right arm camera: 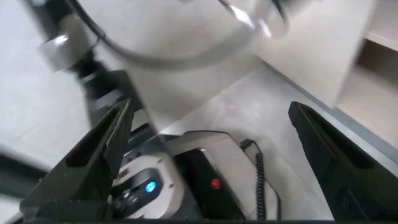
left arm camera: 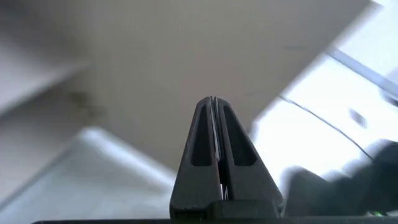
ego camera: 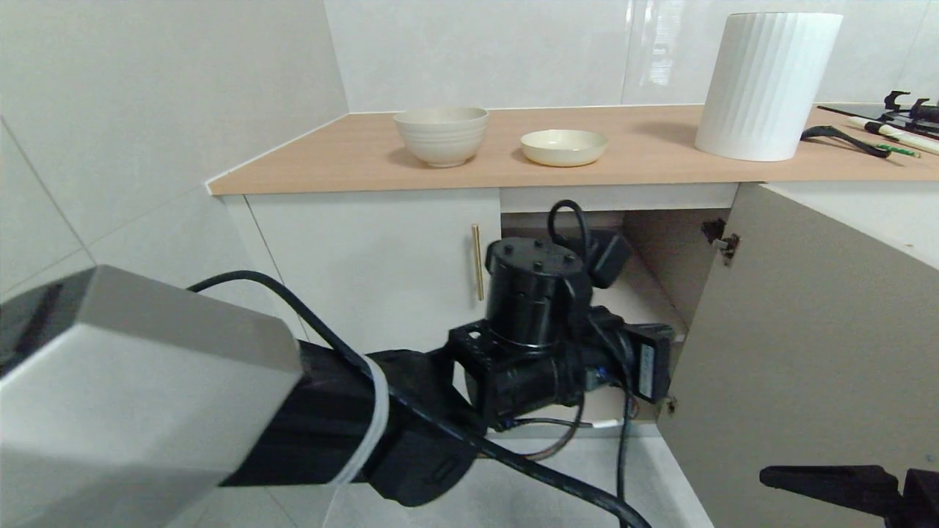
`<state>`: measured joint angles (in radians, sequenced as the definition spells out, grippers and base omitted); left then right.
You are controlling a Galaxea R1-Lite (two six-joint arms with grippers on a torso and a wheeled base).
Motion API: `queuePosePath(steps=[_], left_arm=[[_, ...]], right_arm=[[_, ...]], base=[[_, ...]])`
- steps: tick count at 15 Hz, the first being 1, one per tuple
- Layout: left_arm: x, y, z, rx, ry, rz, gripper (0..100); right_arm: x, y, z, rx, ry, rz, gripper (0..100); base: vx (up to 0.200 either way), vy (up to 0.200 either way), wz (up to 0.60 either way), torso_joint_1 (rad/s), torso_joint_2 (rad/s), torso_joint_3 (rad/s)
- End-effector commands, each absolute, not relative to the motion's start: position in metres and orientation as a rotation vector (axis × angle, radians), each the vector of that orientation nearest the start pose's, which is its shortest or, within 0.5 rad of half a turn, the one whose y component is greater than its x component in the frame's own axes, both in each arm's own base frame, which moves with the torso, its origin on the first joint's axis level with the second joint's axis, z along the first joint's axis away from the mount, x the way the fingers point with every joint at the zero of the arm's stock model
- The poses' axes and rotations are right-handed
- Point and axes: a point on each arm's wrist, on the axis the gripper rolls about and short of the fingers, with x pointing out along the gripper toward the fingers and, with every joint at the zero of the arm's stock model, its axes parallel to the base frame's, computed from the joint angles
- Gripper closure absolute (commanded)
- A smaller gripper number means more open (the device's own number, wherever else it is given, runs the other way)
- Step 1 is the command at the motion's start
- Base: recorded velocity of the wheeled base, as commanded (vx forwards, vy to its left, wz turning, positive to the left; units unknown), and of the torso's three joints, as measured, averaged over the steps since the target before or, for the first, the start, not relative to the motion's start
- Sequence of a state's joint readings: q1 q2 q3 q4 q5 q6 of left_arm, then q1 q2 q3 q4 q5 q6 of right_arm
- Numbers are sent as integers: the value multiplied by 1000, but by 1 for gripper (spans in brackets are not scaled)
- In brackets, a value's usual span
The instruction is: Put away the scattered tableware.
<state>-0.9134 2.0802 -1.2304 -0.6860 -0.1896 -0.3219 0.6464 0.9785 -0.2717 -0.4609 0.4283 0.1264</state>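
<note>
A cream ribbed bowl [ego camera: 442,134] and a shallow cream plate [ego camera: 563,147] stand side by side on the wooden countertop [ego camera: 352,161]. Below them the cabinet [ego camera: 645,293] is open, and my left arm's wrist [ego camera: 543,323] is held at its opening. My left gripper [left arm camera: 212,106] is shut, its fingers pressed together with nothing between them, in front of a pale cabinet surface. My right gripper [right arm camera: 211,109] hangs low and wide open over the floor, holding nothing. One of its black fingers [ego camera: 821,484] shows at the lower right of the head view.
The cabinet door [ego camera: 807,352] swings out to the right. The left door with a brass handle [ego camera: 477,262] is closed. A tall white ribbed container [ego camera: 766,84] stands on the counter, with dark utensils [ego camera: 873,132] beyond it. A tiled wall closes the left side.
</note>
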Motion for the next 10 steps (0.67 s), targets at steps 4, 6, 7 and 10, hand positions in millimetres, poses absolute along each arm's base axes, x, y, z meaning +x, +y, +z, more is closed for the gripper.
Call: queuePosePath(steps=[4,6,7,10], left_arm=[[277,-174,193,-120,235,-709,100],[267,-122,199,-117,214,-585,100],[266,-119,200,-118,212,-578,100],[249,-83,204,-128,191,-487,0]], right_arm=[[194,129,195,75,383,834,0],[230,151,207,63,342,775,0],[232,152,208,64,339,775,0],[248,160,215,73,368,748,0]], base=[[0,0,0,0,0,0],[0,0,0,0,0,0],[0,0,0,0,0,0],[0,0,0,0,0,0]])
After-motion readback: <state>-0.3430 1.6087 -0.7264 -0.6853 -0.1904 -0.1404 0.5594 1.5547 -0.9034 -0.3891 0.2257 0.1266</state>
